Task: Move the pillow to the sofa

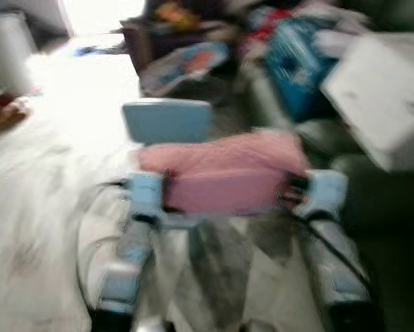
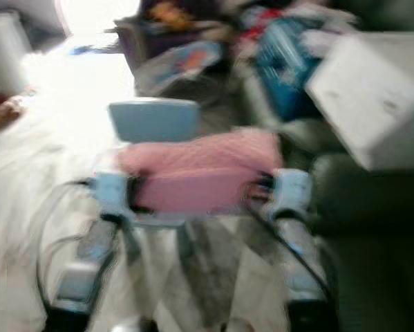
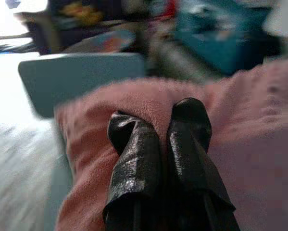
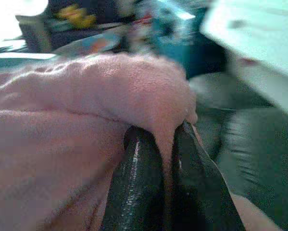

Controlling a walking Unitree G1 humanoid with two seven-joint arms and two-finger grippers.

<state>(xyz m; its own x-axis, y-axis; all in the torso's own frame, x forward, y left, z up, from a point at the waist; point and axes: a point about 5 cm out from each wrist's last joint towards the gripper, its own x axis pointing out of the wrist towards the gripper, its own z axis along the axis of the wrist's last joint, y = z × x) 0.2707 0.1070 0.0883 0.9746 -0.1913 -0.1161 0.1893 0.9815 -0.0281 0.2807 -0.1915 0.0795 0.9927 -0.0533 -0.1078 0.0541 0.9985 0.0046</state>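
Note:
A fuzzy pink pillow (image 1: 220,173) hangs in front of me, held between both arms above the floor. At its left end my left gripper (image 1: 166,188) has its two black fingers (image 3: 134,149) pressed close together into the pink fabric (image 3: 259,110). My right gripper (image 1: 289,188) is shut on the right end, pinching a fold of the pillow (image 4: 86,96) between its fingers (image 4: 139,183). The dark grey-green sofa (image 1: 379,207) lies to the right, close to the right arm. All views are blurred.
A light blue panel (image 1: 166,121) stands just behind the pillow. A big white box (image 1: 386,97) rests over the sofa's back right. A blue bag (image 1: 293,59) and colourful clutter lie beyond. Pale floor (image 1: 61,138) stretches left, with cables near my arms.

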